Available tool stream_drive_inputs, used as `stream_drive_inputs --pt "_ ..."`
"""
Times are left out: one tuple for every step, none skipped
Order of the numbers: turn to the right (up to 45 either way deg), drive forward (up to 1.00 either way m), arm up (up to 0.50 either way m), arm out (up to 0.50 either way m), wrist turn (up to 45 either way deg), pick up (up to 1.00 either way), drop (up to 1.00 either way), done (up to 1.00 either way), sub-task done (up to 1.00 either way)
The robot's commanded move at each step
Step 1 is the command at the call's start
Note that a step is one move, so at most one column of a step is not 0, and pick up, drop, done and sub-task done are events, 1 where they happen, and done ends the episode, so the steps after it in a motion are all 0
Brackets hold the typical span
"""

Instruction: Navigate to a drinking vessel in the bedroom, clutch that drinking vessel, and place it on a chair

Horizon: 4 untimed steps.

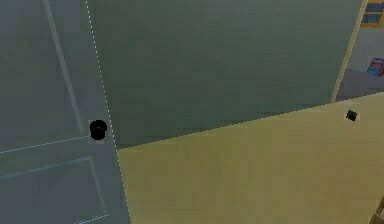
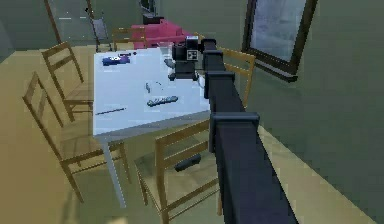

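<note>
In the arm side view the dark arm point(image 2: 235, 140) rises from the bottom edge and ends over a white table point(image 2: 125, 122). The gripper point(image 2: 175, 70) stands at its far end, left of the white marker squares point(image 2: 190, 50), above the tabletop. Small things lie on the table at and behind it, so I cannot tell whether it holds anything. No shape here reads clearly as a drinking vessel. Wooden chairs surround the table: two on its left point(image 2: 52, 112), point(image 2: 66, 66), one at the near side point(image 2: 180, 172) and one past the arm point(image 2: 242, 70).
On the table lie a flat dark remote-like thing point(image 2: 160, 100), a thin pen-like stick point(image 2: 110, 110) and a dark item point(image 2: 118, 60). A pink-red piece of furniture point(image 2: 165, 33) stands behind. Ahead are a grey door with black knob point(image 1: 98, 130), a grey-green wall point(image 1: 220, 70) and yellow floor point(image 1: 250, 170).
</note>
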Motion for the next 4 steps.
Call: stream_drive_inputs --pt "0.0 0.0 -0.3 0.0 0.0 0.0 0.0 0.0 0.0" --pt "0.0 0.0 -0.5 0.0 0.0 0.0 0.0 0.0 0.0" --pt "0.0 0.0 0.0 0.0 0.0 0.0 1.0 0.0 0.0" --pt "0.0 0.0 0.0 -0.1 0.0 0.0 0.0 0.0 0.0"
